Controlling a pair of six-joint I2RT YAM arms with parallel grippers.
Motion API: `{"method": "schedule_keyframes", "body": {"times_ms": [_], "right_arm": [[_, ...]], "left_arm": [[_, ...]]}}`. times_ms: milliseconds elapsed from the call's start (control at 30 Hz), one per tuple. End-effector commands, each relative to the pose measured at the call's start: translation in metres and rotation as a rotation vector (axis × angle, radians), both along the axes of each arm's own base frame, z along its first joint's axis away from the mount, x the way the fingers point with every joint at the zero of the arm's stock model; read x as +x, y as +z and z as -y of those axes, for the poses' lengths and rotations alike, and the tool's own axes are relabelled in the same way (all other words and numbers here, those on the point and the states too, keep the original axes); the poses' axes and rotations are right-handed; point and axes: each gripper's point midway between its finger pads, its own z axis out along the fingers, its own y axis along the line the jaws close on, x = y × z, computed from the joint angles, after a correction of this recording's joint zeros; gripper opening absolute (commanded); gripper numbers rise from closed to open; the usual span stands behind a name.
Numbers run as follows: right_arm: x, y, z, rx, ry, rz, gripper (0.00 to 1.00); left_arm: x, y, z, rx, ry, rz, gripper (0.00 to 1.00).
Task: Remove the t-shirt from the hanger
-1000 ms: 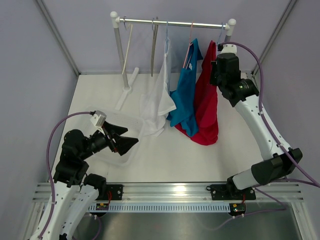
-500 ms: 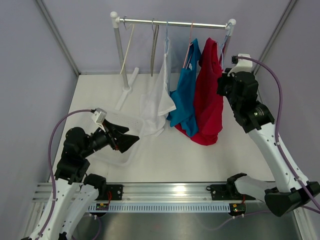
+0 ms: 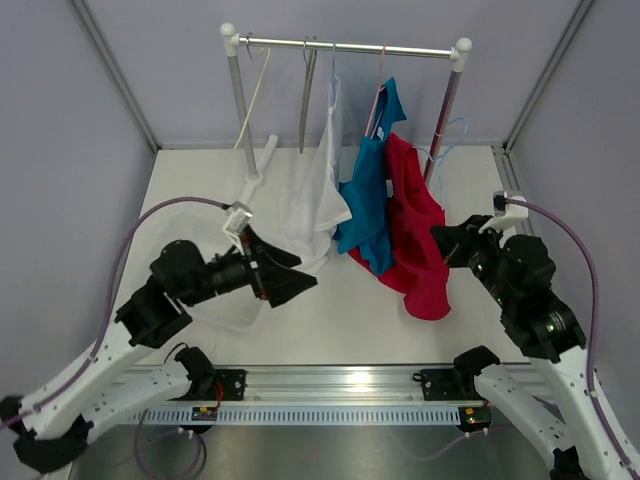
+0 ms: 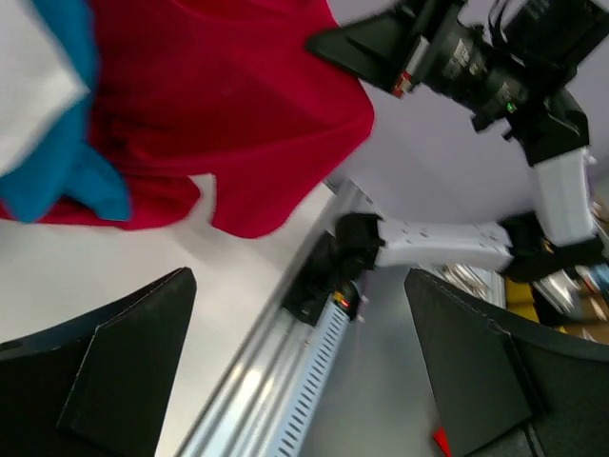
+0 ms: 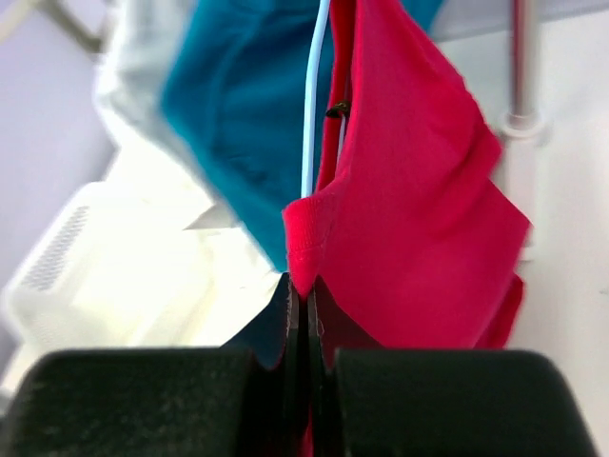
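Observation:
The red t-shirt (image 3: 420, 235) stretches from the rack down toward the near right, pulled taut. My right gripper (image 3: 447, 243) is shut on its shoulder edge; in the right wrist view the red fabric (image 5: 419, 209) is pinched between the closed jaws of the gripper (image 5: 306, 314). A light blue wire hanger (image 3: 448, 140) sticks out of the shirt's top beside the right post, below the rail; its wire (image 5: 312, 124) runs into the shirt. My left gripper (image 3: 290, 275) stands open and holds nothing, left of the red shirt (image 4: 219, 105), with its fingers (image 4: 114, 371) wide apart.
The rack rail (image 3: 350, 47) carries a blue shirt (image 3: 368, 190), a white shirt (image 3: 312, 200) and two bare hangers. A white basket (image 3: 228, 316) lies under my left arm. The right post (image 3: 445, 110) stands just behind the red shirt.
My right arm has drawn back and down toward the near edge, dragging the red t-shirt and its hanger off the rail's right end. My left arm has swung right toward the middle.

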Motion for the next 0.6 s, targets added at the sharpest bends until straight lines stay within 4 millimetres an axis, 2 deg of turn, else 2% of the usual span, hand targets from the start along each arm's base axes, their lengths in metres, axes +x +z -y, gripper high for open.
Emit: {"method": "schedule_keyframes", "body": {"times_ms": [0, 33, 100, 133, 167, 200, 233, 267, 300, 367, 400, 433, 467, 500, 567], "right_arm": [[-0.033, 0.021, -0.027, 0.121, 0.187, 0.043, 0.0], [-0.037, 0.02, -0.031, 0.133, 0.217, 0.044, 0.0], [-0.047, 0.02, -0.033, 0.15, 0.249, 0.06, 0.0], [-0.049, 0.021, -0.032, 0.149, 0.25, 0.071, 0.0], [-0.055, 0.024, -0.031, 0.15, 0.259, 0.088, 0.0], [-0.058, 0.026, -0.03, 0.15, 0.266, 0.1, 0.0], [-0.06, 0.028, -0.03, 0.15, 0.272, 0.11, 0.0], [-0.064, 0.03, -0.031, 0.149, 0.288, 0.117, 0.0], [-0.067, 0.033, -0.031, 0.146, 0.295, 0.12, 0.0], [-0.072, 0.036, -0.035, 0.152, 0.33, 0.123, 0.0], [-0.075, 0.038, -0.035, 0.155, 0.341, 0.132, 0.0], [-0.078, 0.04, -0.037, 0.158, 0.36, 0.138, 0.0], [-0.08, 0.041, -0.037, 0.158, 0.365, 0.147, 0.0], [-0.083, 0.045, -0.036, 0.162, 0.372, 0.16, 0.0], [-0.088, 0.048, -0.038, 0.157, 0.394, 0.171, 0.0]], "left_arm": [[0.008, 0.02, 0.054, 0.022, 0.063, 0.018, 0.99], [0.005, 0.048, 0.064, -0.002, 0.054, 0.064, 0.99], [0.005, 0.06, 0.086, 0.005, 0.066, 0.084, 0.98], [0.013, 0.054, 0.106, 0.031, 0.066, 0.078, 0.98], [0.015, 0.073, 0.113, -0.001, 0.068, 0.09, 0.94], [0.018, 0.077, 0.121, -0.007, 0.071, 0.092, 0.93], [0.025, 0.072, 0.136, 0.004, 0.074, 0.085, 0.91], [0.027, 0.086, 0.141, -0.022, 0.081, 0.095, 0.88], [0.028, 0.09, 0.148, -0.029, 0.08, 0.102, 0.85], [0.036, 0.087, 0.163, -0.004, 0.102, 0.115, 0.83], [0.037, 0.098, 0.167, -0.023, 0.1, 0.124, 0.82], [0.039, 0.1, 0.171, -0.021, 0.105, 0.13, 0.81], [0.045, 0.092, 0.179, 0.0, 0.115, 0.127, 0.81], [0.047, 0.098, 0.182, -0.006, 0.123, 0.137, 0.79], [0.056, 0.091, 0.19, 0.017, 0.148, 0.135, 0.79]]}}
